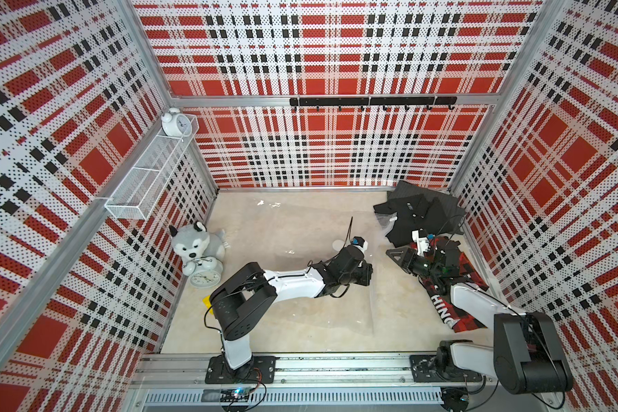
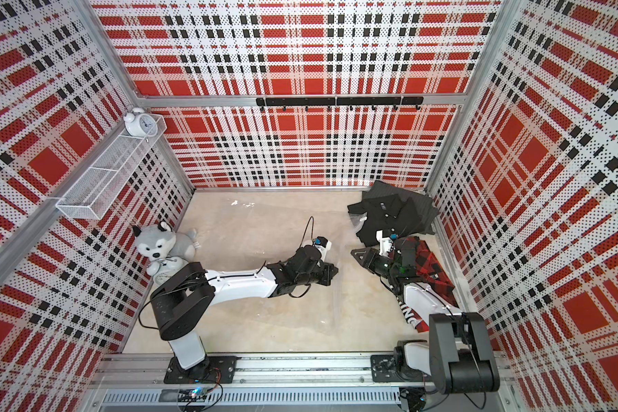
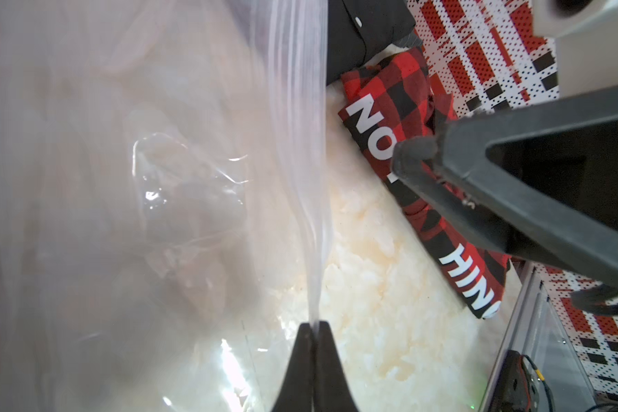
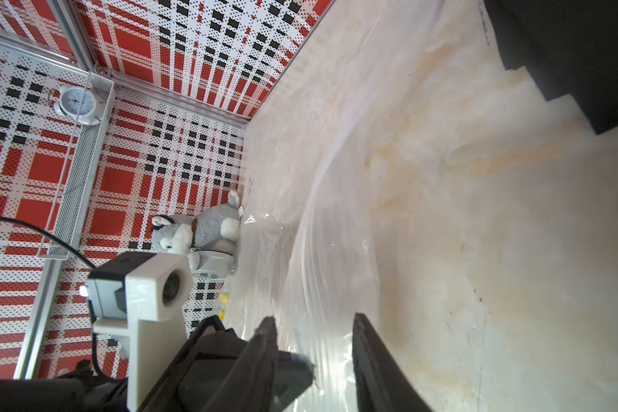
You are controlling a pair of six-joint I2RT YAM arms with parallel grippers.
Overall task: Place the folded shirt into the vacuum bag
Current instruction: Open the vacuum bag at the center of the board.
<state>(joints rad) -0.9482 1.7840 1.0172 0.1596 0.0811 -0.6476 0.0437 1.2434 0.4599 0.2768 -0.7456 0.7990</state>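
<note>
Robot test cell, plaid panel walls (image 1: 336,53), aluminium frame (image 1: 229,101)

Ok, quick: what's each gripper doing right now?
Left gripper: closed, pinching the vacuum bag at its edge.
Right gripper: open, jaws apart at the bag, gripping nothing.

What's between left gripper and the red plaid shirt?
Bare tabletop, per the left wrist view; left gripper is shut on the vacuum bag edge, red plaid shirt lies beyond.
</note>
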